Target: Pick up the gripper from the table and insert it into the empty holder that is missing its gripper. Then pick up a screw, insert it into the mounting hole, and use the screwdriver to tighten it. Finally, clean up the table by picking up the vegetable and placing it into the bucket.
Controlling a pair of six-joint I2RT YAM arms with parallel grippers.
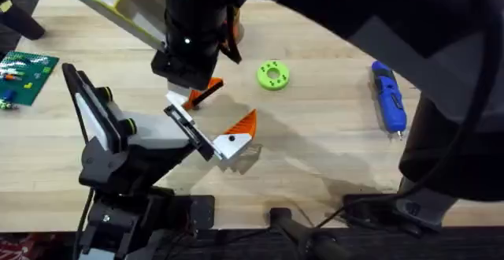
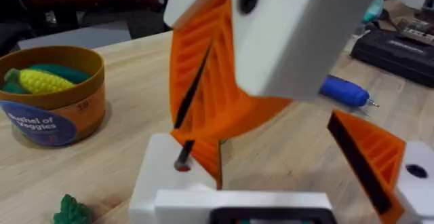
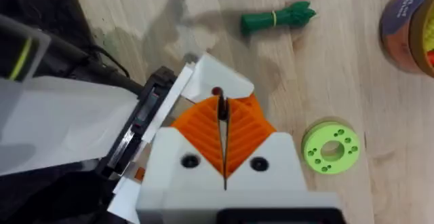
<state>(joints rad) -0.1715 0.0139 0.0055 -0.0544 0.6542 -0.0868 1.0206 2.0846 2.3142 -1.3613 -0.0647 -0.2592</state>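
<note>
The right gripper (image 3: 222, 115) is pinched shut on a small dark screw; it hangs just above the holder (image 1: 183, 118); the left gripper (image 2: 271, 149) stands spread wide around it; the piece looks light, stiff plastic, ribbed and so not slippery, but the thin end may twist in the pads; a hold on its end, upright over the mounting hole, suits seating it.
</note>
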